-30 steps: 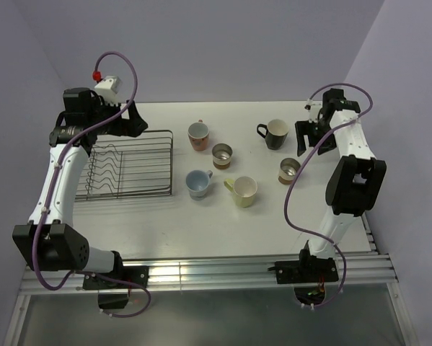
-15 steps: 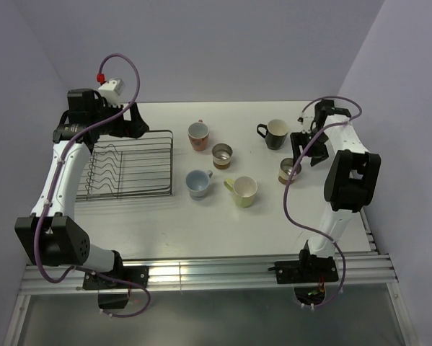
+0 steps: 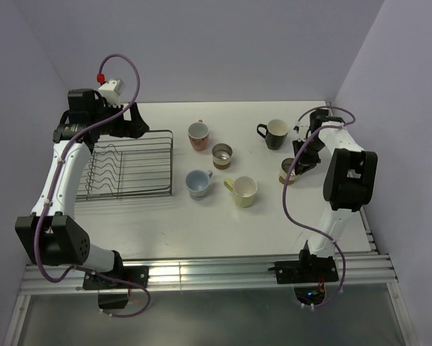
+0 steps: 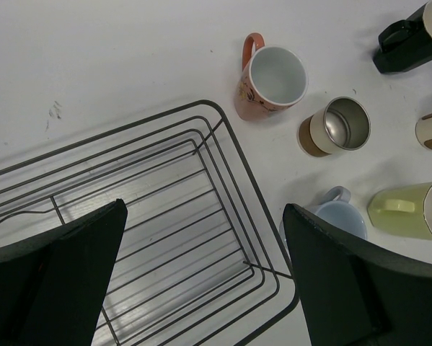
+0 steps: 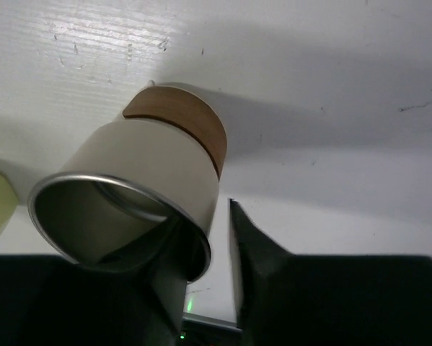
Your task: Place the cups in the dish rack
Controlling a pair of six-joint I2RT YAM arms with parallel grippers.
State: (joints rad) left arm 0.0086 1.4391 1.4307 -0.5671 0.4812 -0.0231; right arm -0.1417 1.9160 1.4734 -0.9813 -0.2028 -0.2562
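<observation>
White bench (image 3: 165, 216), matt and pale, closed in by a lavender back wall (image 3: 216, 43) and by side walls of the same colour, left (image 3: 14, 94) and right (image 3: 410, 101). Along the near edge, ribbed aluminium rails (image 3: 216, 270) across the full width, with a bright glare near the middle. Below those, a grey glossy panel (image 3: 216, 317). Up close in the left wrist view, a small cluster of dark scuff marks (image 4: 55, 110) on the bench top. In the right wrist view, fine scratches (image 5: 417, 107) and brushed streaks (image 5: 107, 32) across the white surface, under a broad soft shadow (image 5: 331, 122).
</observation>
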